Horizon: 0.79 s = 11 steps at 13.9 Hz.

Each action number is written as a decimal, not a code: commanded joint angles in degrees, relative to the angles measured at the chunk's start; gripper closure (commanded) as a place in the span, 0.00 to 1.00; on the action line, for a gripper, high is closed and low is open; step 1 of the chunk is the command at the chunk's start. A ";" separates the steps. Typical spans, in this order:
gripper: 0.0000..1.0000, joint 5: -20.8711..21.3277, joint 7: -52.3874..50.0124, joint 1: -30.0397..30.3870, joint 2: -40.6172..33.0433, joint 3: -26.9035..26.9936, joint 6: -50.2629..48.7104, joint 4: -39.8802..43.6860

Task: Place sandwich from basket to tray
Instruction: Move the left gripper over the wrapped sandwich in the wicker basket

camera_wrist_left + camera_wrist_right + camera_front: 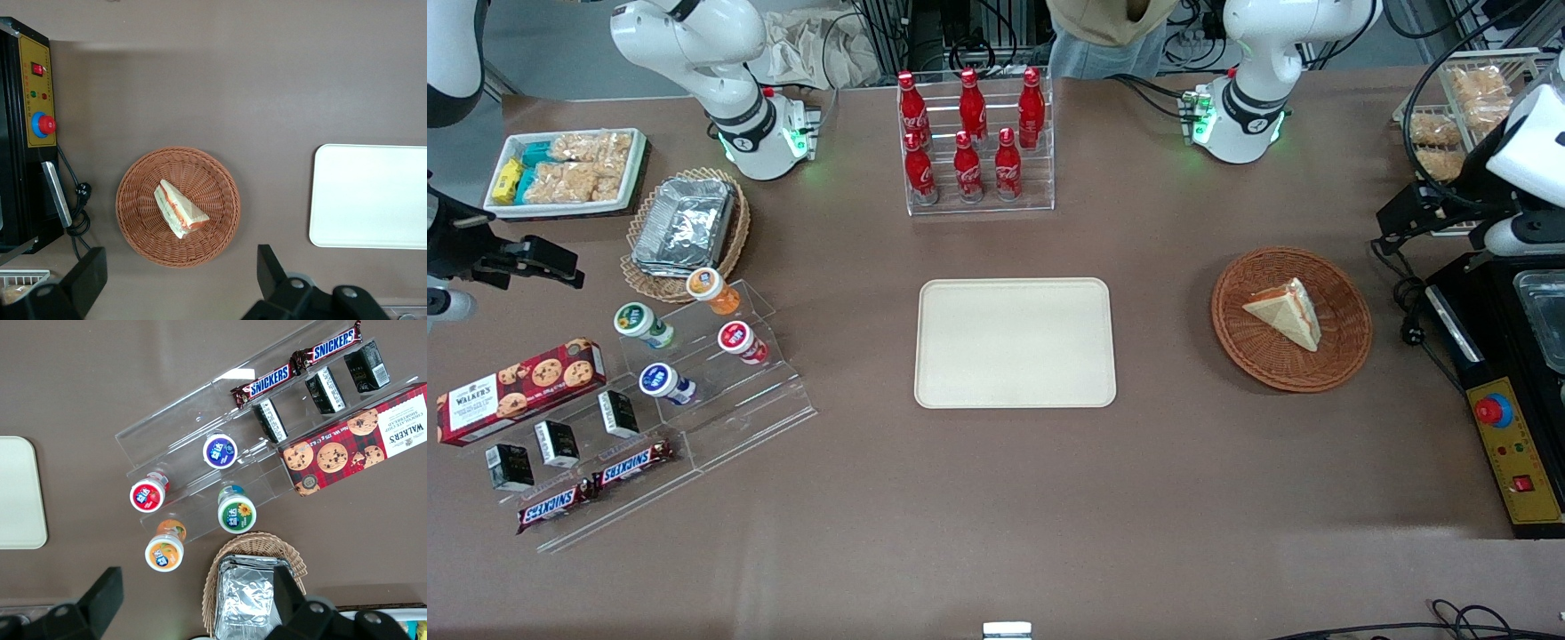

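While the left arm's gripper [179, 259] hung high over the working arm's end of the table [996, 498], its two dark fingers [270, 273] stood wide apart and held nothing. The sandwich [1285, 311] lay on its side in the middle of the basket [1343, 342], and the tray [1014, 342] sat bare at the table's centre, well apart from the basket toward the parked arm's end.

Judged from this moment, the reach had not begun. A clean pickup would likely call for bringing the gripper directly above the wedge, turning the wrist so the fingers straddled the two flat bread faces, not the long sloping edge, and descending without touching the woven rim. A light squeeze seemed wise, since the bread looked soft and could crush or shed its filling.

The sandwich was a pale triangular wedge with an orange-red stripe along its cut edge, seemingly smooth-crusted. The basket was round, shallow and reddish-brown, its wicker weave ridged and probably grippy enough to hold the wedge steady. The tray was a flat, matte cream rectangle with rounded corners and a low rim, offering a broad, forgiving landing place. The table's brown surface looked plain and even.
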 commanded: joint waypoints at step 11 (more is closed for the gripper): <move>0.00 -0.35 -23.41 0.78 -7.81 0.79 -7.91 -10.19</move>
